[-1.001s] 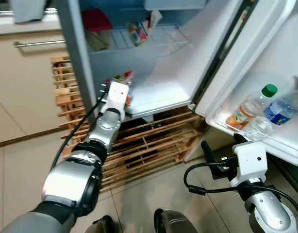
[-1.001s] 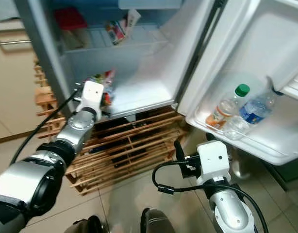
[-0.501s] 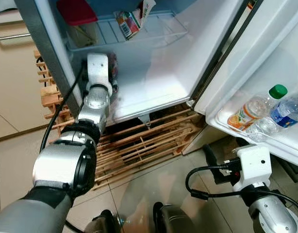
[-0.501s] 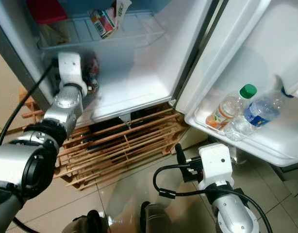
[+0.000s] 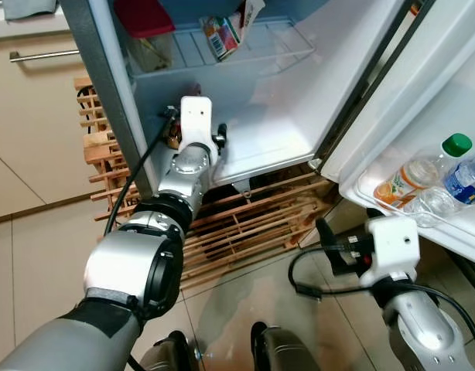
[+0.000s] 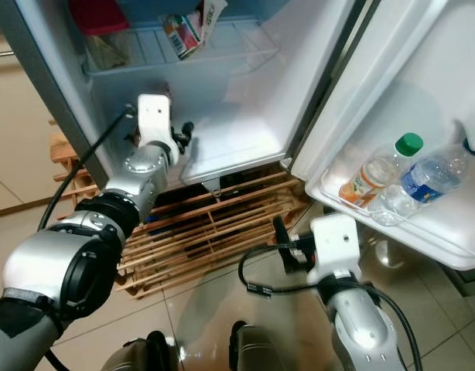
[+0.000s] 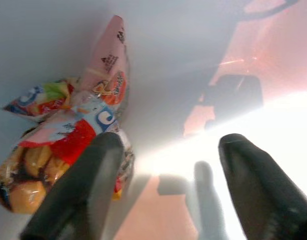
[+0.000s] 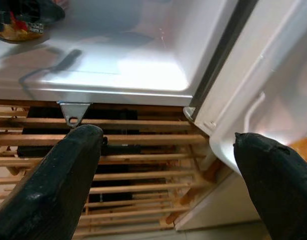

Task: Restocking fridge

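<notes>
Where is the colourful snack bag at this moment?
The snack bag lies on the fridge's bottom floor, at its left side, just beyond the open left gripper, below the wire shelf.

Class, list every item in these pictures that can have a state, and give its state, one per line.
Fridge door: open.
Left pincer: open, inside the fridge beside the snack bag.
Right pincer: open, empty.
Green-capped bottle: capped, in door shelf.
Snack bag: lying on fridge floor, released.

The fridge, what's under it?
Under the fridge sits a slatted wooden pallet on the tile floor. Something dark lies between its slats; I cannot tell what.
</notes>
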Available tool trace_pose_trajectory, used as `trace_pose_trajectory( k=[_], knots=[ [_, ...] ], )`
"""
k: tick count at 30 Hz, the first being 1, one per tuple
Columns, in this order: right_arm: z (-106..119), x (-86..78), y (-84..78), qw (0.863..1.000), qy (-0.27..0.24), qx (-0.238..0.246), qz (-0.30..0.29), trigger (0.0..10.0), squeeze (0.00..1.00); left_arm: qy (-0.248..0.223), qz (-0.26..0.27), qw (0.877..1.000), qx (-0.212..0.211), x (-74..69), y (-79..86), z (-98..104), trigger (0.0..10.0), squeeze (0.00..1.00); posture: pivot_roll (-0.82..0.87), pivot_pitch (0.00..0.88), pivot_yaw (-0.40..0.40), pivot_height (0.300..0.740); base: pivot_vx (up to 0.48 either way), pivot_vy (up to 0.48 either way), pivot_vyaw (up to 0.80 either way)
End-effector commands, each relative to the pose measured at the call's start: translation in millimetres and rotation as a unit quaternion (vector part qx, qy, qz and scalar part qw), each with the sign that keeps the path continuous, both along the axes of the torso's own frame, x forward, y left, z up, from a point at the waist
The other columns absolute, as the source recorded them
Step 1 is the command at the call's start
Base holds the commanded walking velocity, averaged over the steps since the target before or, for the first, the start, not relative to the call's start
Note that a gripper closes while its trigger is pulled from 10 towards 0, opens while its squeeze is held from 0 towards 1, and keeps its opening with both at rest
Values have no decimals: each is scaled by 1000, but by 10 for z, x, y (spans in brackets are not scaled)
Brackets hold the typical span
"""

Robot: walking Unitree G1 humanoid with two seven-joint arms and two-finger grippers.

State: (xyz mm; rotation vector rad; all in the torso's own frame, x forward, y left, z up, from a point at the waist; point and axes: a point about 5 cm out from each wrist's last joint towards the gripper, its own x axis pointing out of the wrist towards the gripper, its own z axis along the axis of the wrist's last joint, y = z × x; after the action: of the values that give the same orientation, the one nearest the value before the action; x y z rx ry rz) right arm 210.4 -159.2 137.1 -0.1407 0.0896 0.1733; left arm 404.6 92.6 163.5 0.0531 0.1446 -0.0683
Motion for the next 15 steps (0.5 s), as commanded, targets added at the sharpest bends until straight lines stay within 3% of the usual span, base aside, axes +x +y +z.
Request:
trace_pose_trajectory(
  k=[1,3,10,11,13,15],
  knots=[
    [-40,35,-25,1000,5,1,0,10000,0,-20,-14,1000,4,13,-37,76,10000,1000,-297,106,-54,740,0,0,0],
    [-31,147,-32,1000,-7,3,-1,10000,0,-65,-33,996,-48,10,-119,210,10000,1000,-251,64,-58,740,0,0,0],
    [-60,326,56,1000,-20,16,8,10000,0,-135,-117,983,-41,-143,-339,243,10000,1000,-203,6,-44,740,0,0,0],
    [-76,412,29,999,-24,32,-11,10000,0,-139,-162,976,-40,-323,-413,114,10000,0,-178,0,-17,740,0,0,0],
    [-90,444,10,999,-24,39,-21,10000,0,-140,-178,973,-39,-407,-434,67,10000,0,-178,0,-17,740,0,0,0],
    [-126,512,-36,998,-26,44,-40,10000,0,-146,-218,964,-49,-578,-449,-2,10000,0,-159,0,9,740,0,0,0]
  ],
)
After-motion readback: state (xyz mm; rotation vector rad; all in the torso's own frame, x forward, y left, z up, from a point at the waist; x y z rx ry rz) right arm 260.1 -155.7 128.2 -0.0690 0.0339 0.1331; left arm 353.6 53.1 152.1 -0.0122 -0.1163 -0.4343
